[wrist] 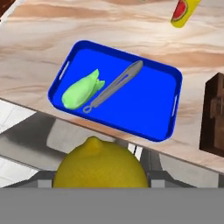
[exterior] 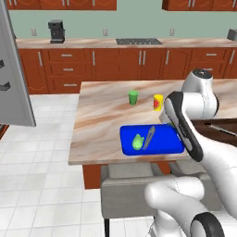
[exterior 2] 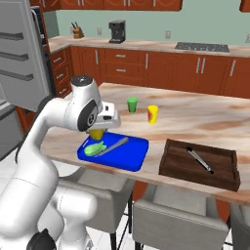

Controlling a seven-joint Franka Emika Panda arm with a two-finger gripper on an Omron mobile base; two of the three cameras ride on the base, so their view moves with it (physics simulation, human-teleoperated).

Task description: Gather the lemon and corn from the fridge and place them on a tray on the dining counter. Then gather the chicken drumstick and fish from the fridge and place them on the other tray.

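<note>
above the blue tray (wrist: 168, 72) near the desk's (exterior: 102, 99) front edge, the end effector (wrist: 100, 175) is clamped on the lemon (wrist: 100, 168); corn (wrist: 81, 89) and tongs (wrist: 113, 86) lie inside the tray.

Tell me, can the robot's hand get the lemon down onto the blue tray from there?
Probably yes. The hand holds the lemon high above the blue tray. The corn and tongs lie on one side of the tray, so the bare blue part beside them looks free to drop into.
</note>
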